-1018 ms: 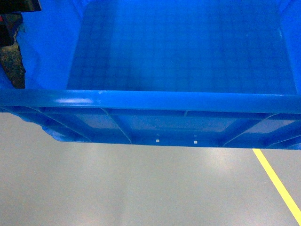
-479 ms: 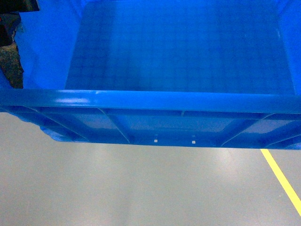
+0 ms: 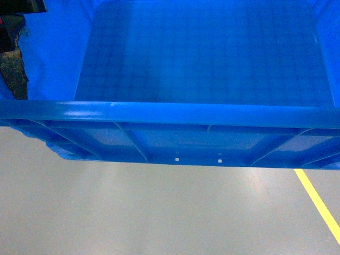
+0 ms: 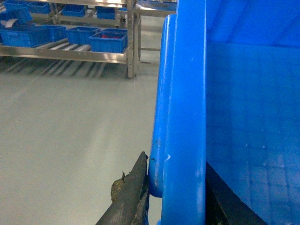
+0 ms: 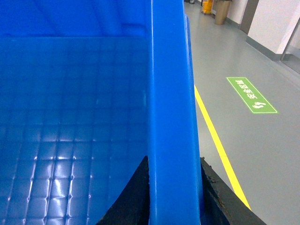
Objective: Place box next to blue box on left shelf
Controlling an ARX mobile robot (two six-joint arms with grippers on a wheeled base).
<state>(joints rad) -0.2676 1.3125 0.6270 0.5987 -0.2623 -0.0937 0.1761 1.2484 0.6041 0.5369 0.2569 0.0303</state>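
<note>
Box: I am carrying the box (image 3: 202, 69), a big blue crate, up in the air over the grey floor (image 3: 159, 212). It sits on no shelf yet.
How it will handle: It looks hard and stiff, with a thick round rim and ribs on the outside. The plastic is shiny, so I think it can slip. It is empty, so I guess it is not too heavy, but it is wide and clumsy for two arms.
Where to hold: The long side rims are the best place, one on each side, so the box stays level.
Left fingers: The left gripper (image 4: 178, 197) is clamped on the left rim, one dark finger outside the wall and one inside.
Right fingers: The right gripper (image 5: 173, 197) is clamped on the right rim the same way, one finger on each side of the wall.
Head view only: It shows the whole bumpy grid floor of the box and the near wall.
Left wrist view only: It shows far-off racks (image 4: 70, 47) with small blue boxes (image 4: 108, 40) on them. I cannot tell which is the left shelf.
Right wrist view only: It shows a green floor sign (image 5: 251, 94) beside the yellow line (image 5: 211, 131).
</note>
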